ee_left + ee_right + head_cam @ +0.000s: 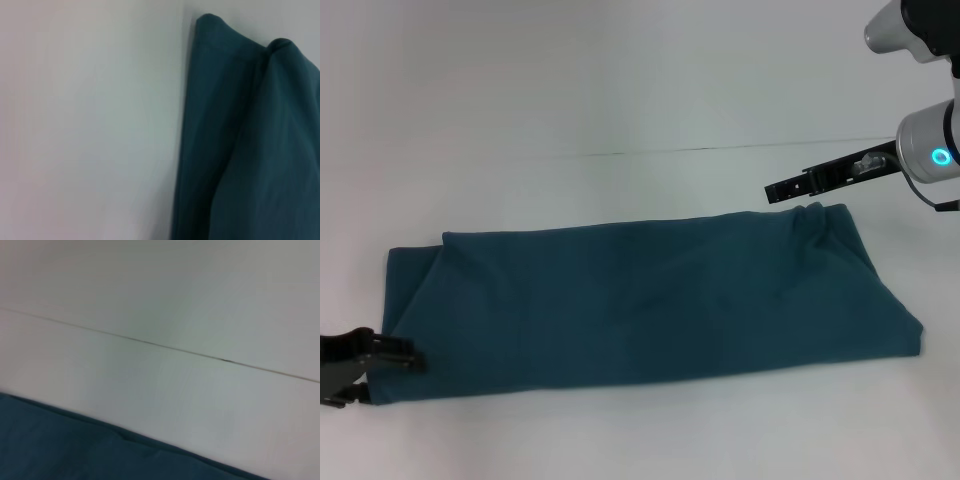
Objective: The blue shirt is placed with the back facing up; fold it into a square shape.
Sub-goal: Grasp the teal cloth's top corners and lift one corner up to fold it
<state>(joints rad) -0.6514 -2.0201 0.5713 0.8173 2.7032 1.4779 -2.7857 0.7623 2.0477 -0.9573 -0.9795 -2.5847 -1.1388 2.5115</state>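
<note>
Right, your blue shirt [640, 300] lies folded into a long band across the white tabletop [620, 80]; left tool [360, 365] sits at its left end, right tool [820, 180] hovers above its far right corner — neither grips anything; only the head and right wrist views show the tabletop seam [160, 346]

Left pincer [390, 352] low, right pincer [772, 190] raised

1. You see the blue shirt [650, 300] lying flat on the white table [620, 90], folded into a long band running left to right
2. Its plain teal side faces up, with slight wrinkles at both ends
</note>
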